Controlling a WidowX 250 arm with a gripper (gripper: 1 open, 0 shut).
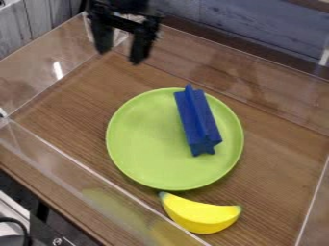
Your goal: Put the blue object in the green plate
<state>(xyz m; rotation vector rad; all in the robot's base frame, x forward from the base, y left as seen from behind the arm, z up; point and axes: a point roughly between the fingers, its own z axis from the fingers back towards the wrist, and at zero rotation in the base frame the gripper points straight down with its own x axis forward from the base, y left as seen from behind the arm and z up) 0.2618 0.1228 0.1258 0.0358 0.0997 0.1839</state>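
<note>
We're looking at the gripper (121,43) hanging over the far left part of the wooden tabletop (67,113), its two dark fingers spread wide, nothing between them, and the whole thing blurred in our view. And there's the blue block (198,119), lying on the right half of the green plate (161,159)! Its ridge runs lengthwise, and it stretches from the plate's far edge in towards the middle, the near end tucked inside the rim, the far end right up at the rim. We have the gripper well apart from it, off to the far left.

Down at the near side, we've got the yellow banana-shaped toy (201,213), sitting on the wood just beside the plate's near edge, to the right of its middle. Clear, shiny side walls run along the left and near left of the tabletop, and at the near left corner we can make out a dark cable (15,222), curving outside the wall.
</note>
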